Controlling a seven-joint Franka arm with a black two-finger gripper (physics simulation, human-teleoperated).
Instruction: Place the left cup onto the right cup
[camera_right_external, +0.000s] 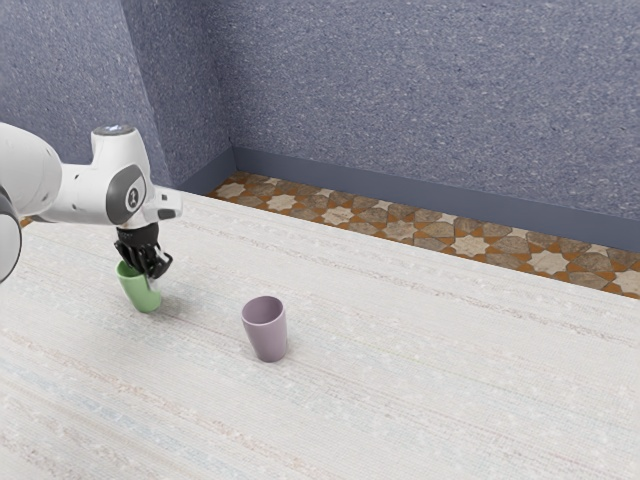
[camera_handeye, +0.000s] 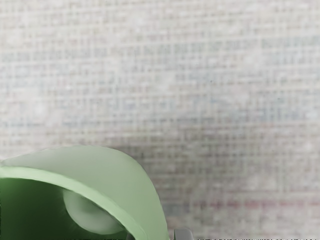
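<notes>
exterior view: gripper (camera_right_external: 146, 264) at green cup (camera_right_external: 140, 290) rim, cup low at table (camera_right_external: 420, 380); purple cup (camera_right_external: 265, 327) well apart. whether grasp is done cannot be judged; lift, carry, stacking remained.

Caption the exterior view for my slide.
Pincer at the green cup; the purple cup stands apart on the table.

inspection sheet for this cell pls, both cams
Surface: pale table with a woven, cloth-like surface.
Job's things: green cup at the exterior view's left, looks slightly tilted; purple cup to its right, upright, opening up, apart from it.
Clutter: nothing seen.
Grippers: tool at the green cup's rim; grip cannot be judged.
Cables: nothing seen.
Surroundings: blue-grey walls, patterned tile floor beyond the table.
</notes>
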